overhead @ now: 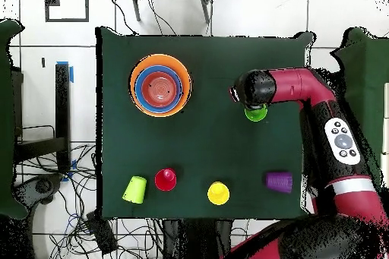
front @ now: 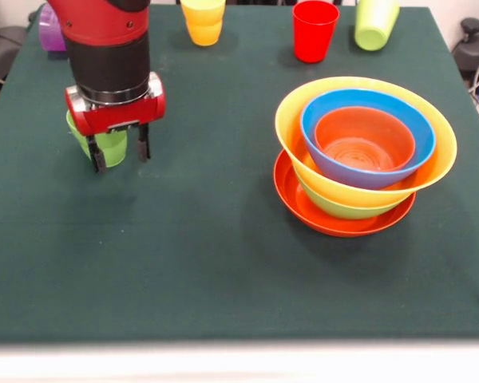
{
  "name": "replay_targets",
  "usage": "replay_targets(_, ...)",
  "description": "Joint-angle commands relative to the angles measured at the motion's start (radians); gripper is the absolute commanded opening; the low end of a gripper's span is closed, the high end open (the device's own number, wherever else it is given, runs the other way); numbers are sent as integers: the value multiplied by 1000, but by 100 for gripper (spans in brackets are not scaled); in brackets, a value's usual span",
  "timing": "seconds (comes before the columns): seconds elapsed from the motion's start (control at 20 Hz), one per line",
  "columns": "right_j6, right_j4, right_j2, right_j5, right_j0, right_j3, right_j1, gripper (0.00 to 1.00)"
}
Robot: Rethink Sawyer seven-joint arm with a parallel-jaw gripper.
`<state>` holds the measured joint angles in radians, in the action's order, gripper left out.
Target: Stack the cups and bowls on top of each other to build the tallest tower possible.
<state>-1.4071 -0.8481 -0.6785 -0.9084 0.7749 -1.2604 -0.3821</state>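
My gripper (front: 119, 151) hangs low over the left part of the table, its fingers spread. A light green cup (front: 110, 147) stands right at them, partly behind the left finger; I cannot tell whether they touch it. From above, that cup (overhead: 257, 115) peeks out under the gripper (overhead: 249, 93). On the right stands the tower: a wide red-orange bowl (front: 302, 206) at the bottom, then a green bowl (front: 343, 210), an orange-yellow bowl (front: 290, 120), a blue bowl (front: 417, 132) and a small orange bowl (front: 359, 137). Yellow (front: 203, 21), red (front: 314, 30), light green (front: 375, 22) and purple (front: 51, 32) cups line the far edge.
A dark green cloth (front: 207, 263) covers the table. The purple cup (overhead: 279, 181) and the second light green cup (overhead: 135, 188) lie on their sides. Cables (overhead: 68, 195) run over the floor beside the table.
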Motion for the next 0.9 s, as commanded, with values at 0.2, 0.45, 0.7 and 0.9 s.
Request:
replay_targets(0.2, 212, 23, 43, -157, -58, -84, -94, 100)
replay_targets(0.45, 217, 20, 59, -151, -46, -140, -145, 100)
replay_targets(0.7, 227, -8, 79, -109, -8, -195, -164, 100)
replay_targets(0.9, 218, -49, 97, -44, 27, -241, -153, 100)
